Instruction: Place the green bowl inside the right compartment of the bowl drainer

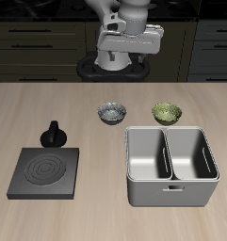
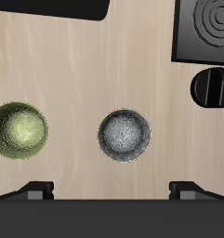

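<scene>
The green bowl stands upright on the table just behind the bowl drainer, a grey tub whose two compartments both hold nothing. A dark corner of the bowl drainer shows in the wrist view. My gripper hangs high above the table's back edge, well away from the green bowl. It is open, its fingertips wide apart with nothing between them.
A grey-blue glassy bowl sits beside the green bowl, directly under the gripper in the wrist view. A flat black burner plate lies toward the front, with a black knobbed object behind it.
</scene>
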